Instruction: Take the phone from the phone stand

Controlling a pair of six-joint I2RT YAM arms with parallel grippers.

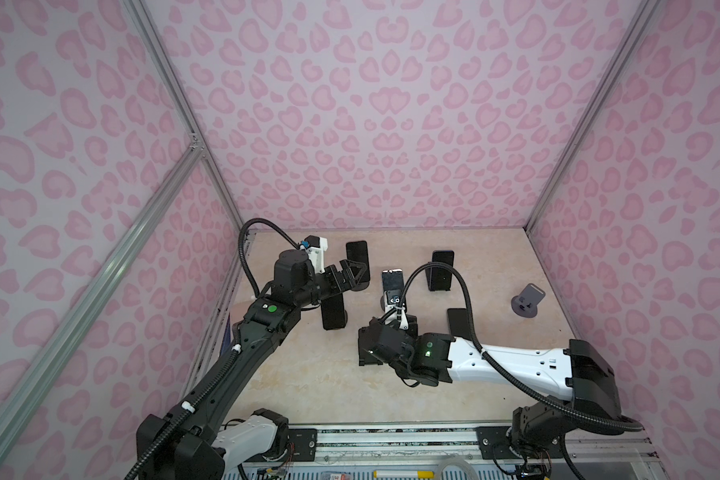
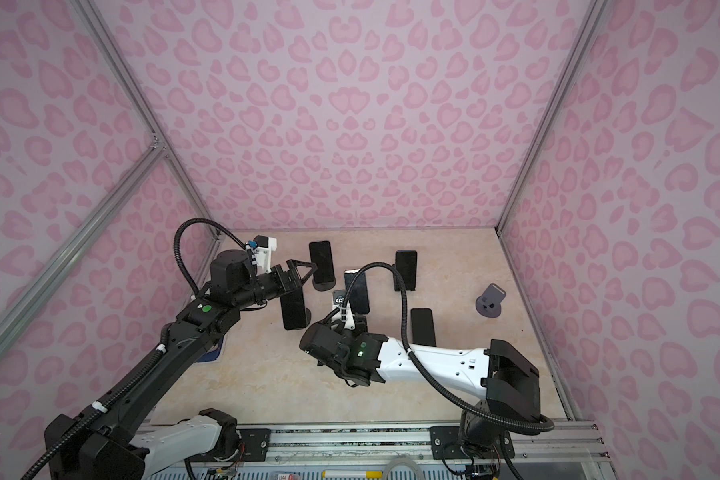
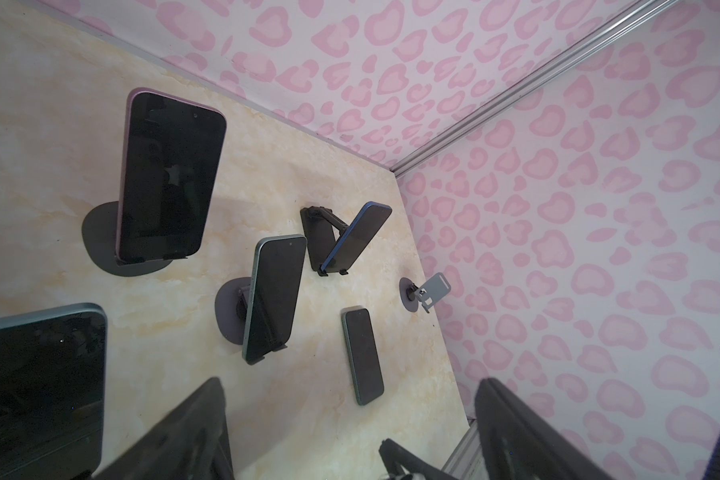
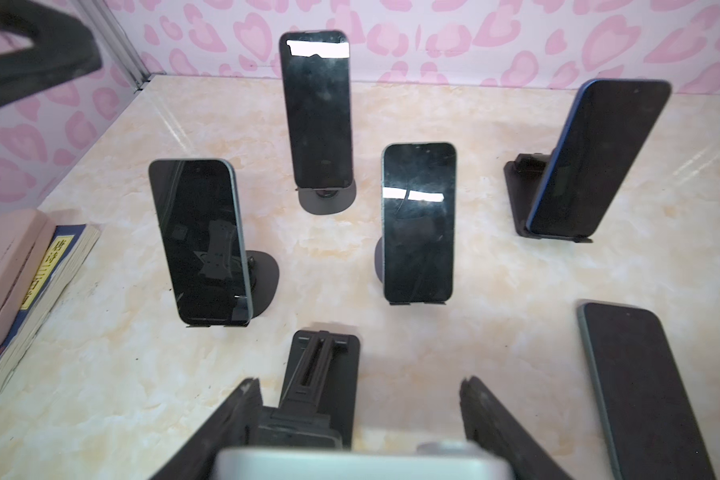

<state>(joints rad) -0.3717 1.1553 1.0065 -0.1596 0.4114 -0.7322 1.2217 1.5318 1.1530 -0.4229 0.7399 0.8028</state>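
In the right wrist view, the pale silvery edge of a phone (image 4: 362, 463) fills the space between the fingers of my right gripper (image 4: 360, 386), which is shut on it. The black phone stand (image 4: 323, 374) is right behind the phone. Whether the phone still rests on the stand is hidden. In both top views my right wrist (image 1: 385, 343) (image 2: 337, 345) covers most of the jaws, phone and stand. My left gripper (image 1: 360, 270) (image 3: 350, 415) hangs open and holds nothing. It is beside the back-left phone (image 1: 357, 257).
Several other phones stand on stands: (image 4: 200, 241), (image 4: 316, 108), (image 4: 418, 220), (image 4: 595, 158). One phone lies flat on the table (image 1: 460, 324) (image 4: 641, 386). An empty grey stand (image 1: 526, 301) is at the right. A book and a pink case (image 4: 30, 282) lie by the left wall.
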